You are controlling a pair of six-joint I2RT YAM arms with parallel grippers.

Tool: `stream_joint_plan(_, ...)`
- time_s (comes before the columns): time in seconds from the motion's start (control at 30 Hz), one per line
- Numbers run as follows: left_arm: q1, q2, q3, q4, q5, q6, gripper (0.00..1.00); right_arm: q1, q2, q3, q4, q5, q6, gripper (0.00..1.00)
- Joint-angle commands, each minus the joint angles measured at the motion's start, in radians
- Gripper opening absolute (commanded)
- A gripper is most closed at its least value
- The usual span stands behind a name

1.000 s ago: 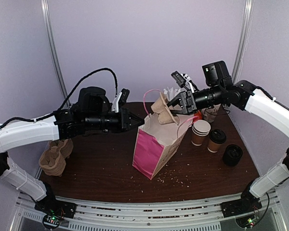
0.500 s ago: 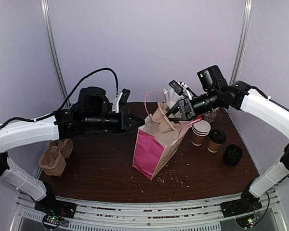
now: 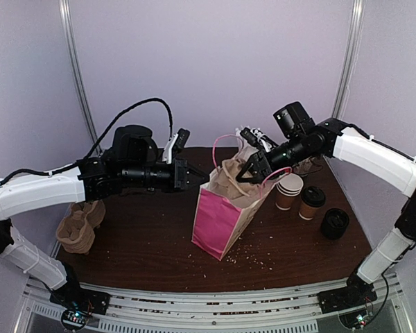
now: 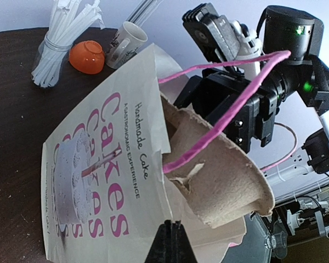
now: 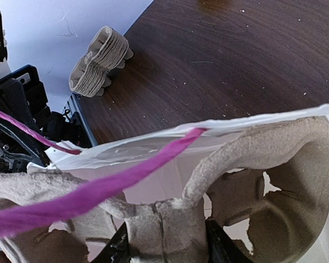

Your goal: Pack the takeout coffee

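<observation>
While the left hand [image 3: 196, 178] pinches the paper bag [image 3: 218, 222] at its rim, the right hand [image 3: 249, 168] grips a pulp cup carrier [image 3: 229, 179] in the bag's mouth. The takeout coffee [image 3: 311, 202] stands on the desk [image 3: 145, 243] near the bag.

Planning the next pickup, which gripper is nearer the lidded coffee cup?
Right. The right gripper grips the carrier in the bag near the lidded coffee cup; the left gripper pinches the bag's opposite edge.

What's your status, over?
Left gripper shut on bag rim. Right gripper holding cup tray, at bag mouth. Coffee cups outside bag. Pink handle crossing tray.
</observation>
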Motion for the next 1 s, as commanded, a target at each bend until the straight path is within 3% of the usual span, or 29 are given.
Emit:
stream_joint_plan(0.0, 0.007, 0.000, 0.011, 0.021, 0.019, 0.018, 0.00, -0.001, -0.006, 0.029, -0.039, 0.095, -0.052, 0.41)
stream_joint_plan(0.57, 0.008, 0.000, -0.002, 0.032, -0.026, -0.016, 0.00, 0.126, -0.063, -0.045, 0.051, 0.499, -0.063, 0.41)
stream_joint_plan(0.97, 0.011, -0.004, -0.011, 0.026, -0.097, -0.044, 0.00, 0.143, -0.082, -0.146, 0.150, 0.600, -0.021, 0.41)
